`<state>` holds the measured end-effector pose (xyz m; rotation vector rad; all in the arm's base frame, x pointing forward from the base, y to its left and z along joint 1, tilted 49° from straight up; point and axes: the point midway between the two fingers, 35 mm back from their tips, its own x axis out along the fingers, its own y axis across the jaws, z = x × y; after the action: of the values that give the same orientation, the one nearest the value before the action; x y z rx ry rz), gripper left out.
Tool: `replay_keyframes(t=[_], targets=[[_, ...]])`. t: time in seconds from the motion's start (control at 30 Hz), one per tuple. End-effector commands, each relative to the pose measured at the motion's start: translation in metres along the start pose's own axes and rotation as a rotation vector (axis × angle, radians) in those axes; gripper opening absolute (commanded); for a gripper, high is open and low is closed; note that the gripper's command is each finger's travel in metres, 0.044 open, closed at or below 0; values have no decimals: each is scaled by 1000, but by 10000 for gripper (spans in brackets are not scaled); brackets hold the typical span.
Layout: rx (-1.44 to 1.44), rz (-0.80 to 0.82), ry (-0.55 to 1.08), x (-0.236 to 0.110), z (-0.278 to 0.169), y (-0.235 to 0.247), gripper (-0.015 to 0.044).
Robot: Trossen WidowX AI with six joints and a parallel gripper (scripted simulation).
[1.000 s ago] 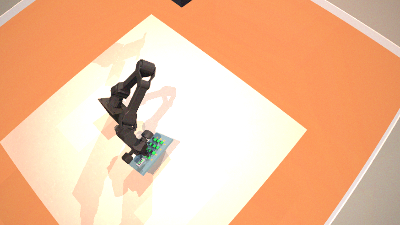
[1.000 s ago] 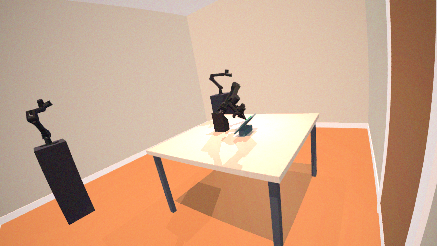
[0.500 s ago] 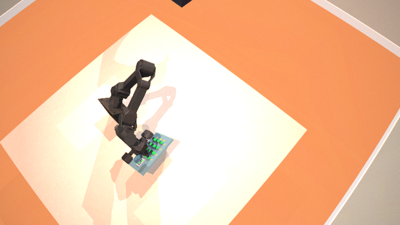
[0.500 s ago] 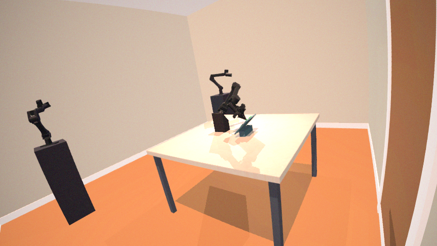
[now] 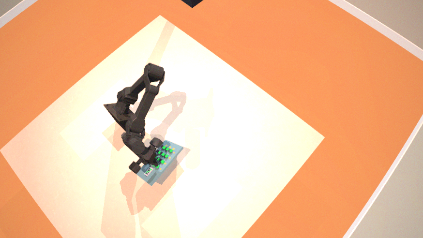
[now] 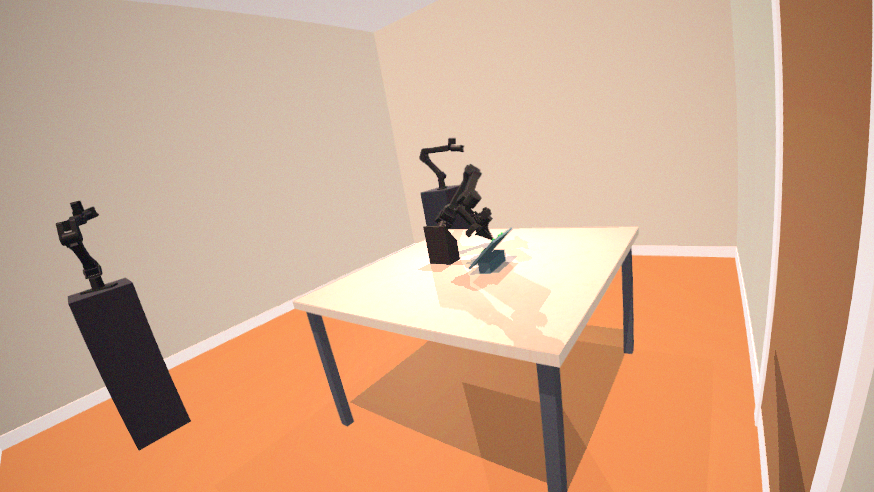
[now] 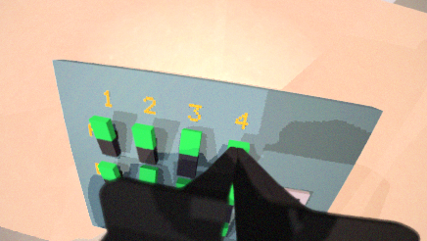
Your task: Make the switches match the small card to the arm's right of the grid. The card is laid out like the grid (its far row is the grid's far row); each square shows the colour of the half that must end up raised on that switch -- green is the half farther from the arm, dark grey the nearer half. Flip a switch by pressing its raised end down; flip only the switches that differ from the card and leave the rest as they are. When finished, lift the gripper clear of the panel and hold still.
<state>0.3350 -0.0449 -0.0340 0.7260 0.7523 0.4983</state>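
Note:
The blue-grey switch panel (image 5: pixel 151 179) (image 6: pixel 479 260) (image 7: pixel 294 105) stands tilted on its base in front of the arm. My gripper (image 5: pixel 157 164) (image 6: pixel 491 237) (image 7: pixel 237 150) is shut and empty, its tip over the far-row switch in column 4 (image 7: pixel 239 145). That switch's green end shows beyond the tip; contact cannot be told. Far-row switches in column 1 (image 7: pixel 103 129), column 2 (image 7: pixel 144 136) and column 3 (image 7: pixel 190 143) show green far halves and dark near halves. Nearer rows are partly hidden by the fingers. The card (image 5: pixel 148 171) (image 7: pixel 305 197) is mostly hidden in the wrist view and too small to read in the top view.
The panel stands on a pale table (image 5: pixel 251 118) (image 6: pixel 391 305). The arm's dark base (image 6: pixel 441 245) is close behind the panel's near edge. Two other arms stand on dark pedestals, one at the left (image 6: pixel 122 360) and one behind the table (image 6: pixel 431 207).

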Motion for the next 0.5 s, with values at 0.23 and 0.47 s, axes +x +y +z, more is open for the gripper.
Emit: replay_keyframes(t=[0.23, 0.47], targets=[[6, -5, 2, 2, -1, -1, 0], [6, -5, 2, 3, -1, -1, 0]])
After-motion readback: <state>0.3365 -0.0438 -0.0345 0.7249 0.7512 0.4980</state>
